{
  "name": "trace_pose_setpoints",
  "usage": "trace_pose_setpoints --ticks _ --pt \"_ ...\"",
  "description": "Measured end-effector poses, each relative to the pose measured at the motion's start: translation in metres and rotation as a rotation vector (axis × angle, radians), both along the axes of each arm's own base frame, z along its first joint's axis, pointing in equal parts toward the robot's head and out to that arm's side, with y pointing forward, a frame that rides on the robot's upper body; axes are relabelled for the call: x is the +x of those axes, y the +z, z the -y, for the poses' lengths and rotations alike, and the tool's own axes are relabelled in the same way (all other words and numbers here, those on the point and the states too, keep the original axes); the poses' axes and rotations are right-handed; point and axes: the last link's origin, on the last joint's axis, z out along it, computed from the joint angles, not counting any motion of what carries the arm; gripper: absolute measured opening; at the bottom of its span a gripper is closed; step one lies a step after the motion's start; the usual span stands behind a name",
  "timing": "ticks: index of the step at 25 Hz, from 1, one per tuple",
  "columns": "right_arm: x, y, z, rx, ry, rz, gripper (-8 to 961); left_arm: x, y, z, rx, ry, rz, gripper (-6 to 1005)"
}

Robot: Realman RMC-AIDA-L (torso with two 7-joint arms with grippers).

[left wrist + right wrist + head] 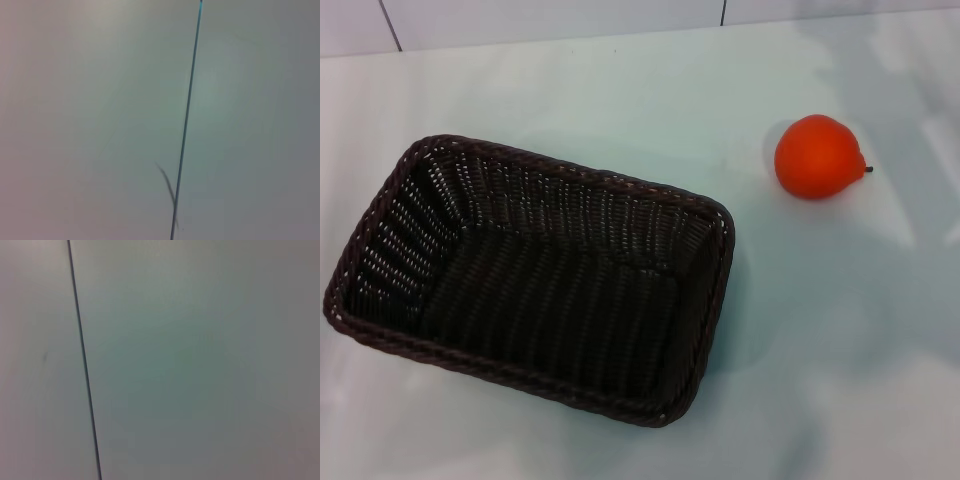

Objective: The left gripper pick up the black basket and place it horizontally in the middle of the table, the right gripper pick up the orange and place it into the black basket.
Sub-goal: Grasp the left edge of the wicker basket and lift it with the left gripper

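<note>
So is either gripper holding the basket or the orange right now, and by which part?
Nothing is held. The black basket and the orange both sit free on the table, apart from each other, and neither gripper appears in any view.

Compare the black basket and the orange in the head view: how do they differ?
Shape: the black basket is rectangular and open-topped; the orange is round with a small dark stem.
Size: the basket is far bigger than the orange.
Surface: the basket is dark woven wicker; the orange is smooth orange-red.
Place: the basket lies skewed at left-centre; the orange sits apart to its far right.
Shared: both rest on the table, untouched; no gripper shows.
</note>
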Motion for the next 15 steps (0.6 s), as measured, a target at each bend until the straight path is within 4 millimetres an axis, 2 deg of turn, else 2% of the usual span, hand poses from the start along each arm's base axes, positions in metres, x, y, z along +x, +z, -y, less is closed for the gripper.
trace_pose_setpoints --ticks 15 --pt "-0.0011 0.0002 -0.0012 0.000 0.002 -0.013 732 -0.0002 0.0014 -0.0001 -0.008 -0.006 0.022 656"
